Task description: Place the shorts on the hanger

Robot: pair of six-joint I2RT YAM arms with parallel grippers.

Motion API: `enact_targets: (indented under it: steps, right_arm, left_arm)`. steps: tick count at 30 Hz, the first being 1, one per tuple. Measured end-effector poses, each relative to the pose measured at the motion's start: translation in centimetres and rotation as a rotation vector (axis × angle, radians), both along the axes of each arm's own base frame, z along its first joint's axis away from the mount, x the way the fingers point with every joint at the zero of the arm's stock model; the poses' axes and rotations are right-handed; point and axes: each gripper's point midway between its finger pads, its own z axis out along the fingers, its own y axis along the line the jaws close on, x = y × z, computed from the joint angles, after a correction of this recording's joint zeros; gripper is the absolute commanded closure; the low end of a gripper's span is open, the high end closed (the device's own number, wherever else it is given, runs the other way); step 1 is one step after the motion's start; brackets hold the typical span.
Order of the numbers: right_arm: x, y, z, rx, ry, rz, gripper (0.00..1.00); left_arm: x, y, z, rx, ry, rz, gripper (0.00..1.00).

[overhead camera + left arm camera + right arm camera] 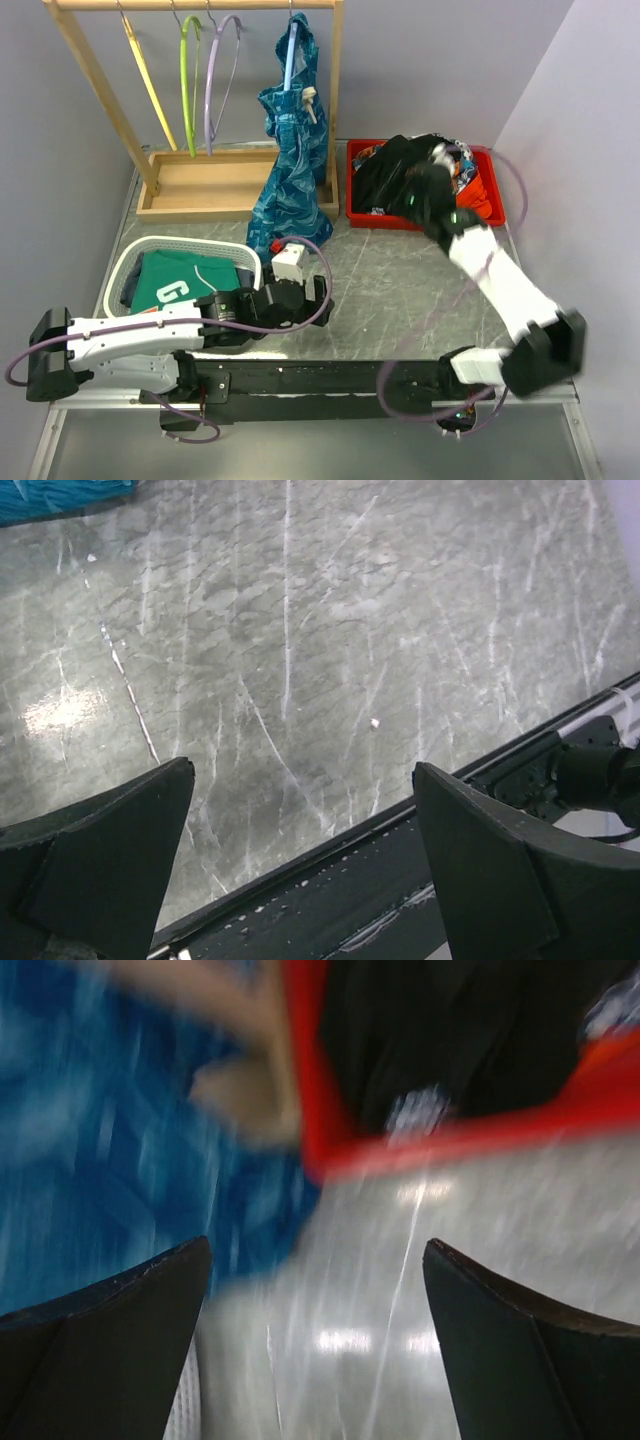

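While the left hand [302,772] rests open over the counter's [400,290] near edge, the right hand [317,1245], fingers apart and empty, hovers at the far-right corner, so this looks like the fetching step. A heap of clothes [395,175] lies in the red bin [390,223]; next comes a pinch on it. Four hangers hang far-left, one the lavender hanger [212,90].

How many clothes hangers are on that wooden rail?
4: a yellow hanger leftmost, lime-green hanger next, then lavender hanger, and a blue hanger rightmost, mostly hidden by the teal garment.
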Motion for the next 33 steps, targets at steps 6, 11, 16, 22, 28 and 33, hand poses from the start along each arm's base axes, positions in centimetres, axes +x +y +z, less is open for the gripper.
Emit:
enact_targets:
  steps: [6,11,16,22,28,33]
  right_arm:
    - [14.5,-4.6,2.2,0.0,-0.024,-0.216,0.09]
    - [21.9,-5.6,-0.2,-0.017,-0.005,-0.306,0.1]
    - [21.4,-7.2,-6.0,-0.064,0.117,-0.369,0.1]
    - [17.9,-9.1,-10.8,-0.117,0.202,-0.415,0.11]
    - [17.7,-8.9,-11.2,-0.1,0.197,-0.4,0.3]
    - [18.6,-8.3,-10.5,-0.067,0.158,-0.382,0.85]
  left_arm:
    - [1.3,0.4,-1.1,0.02,0.038,0.028,0.04]
    - [1.1,0.2,-1.2,0.007,0.062,0.005,0.04]
    - [0.9,0.1,-1.3,0.006,0.078,-0.016,0.04]
    - [1.1,0.2,-1.4,0.015,0.084,-0.036,0.03]
    - [1.9,0.6,-1.8,0.027,0.092,-0.032,0.04]
    - [2.2,0.6,-2.3,0.039,0.105,-0.025,0.03]
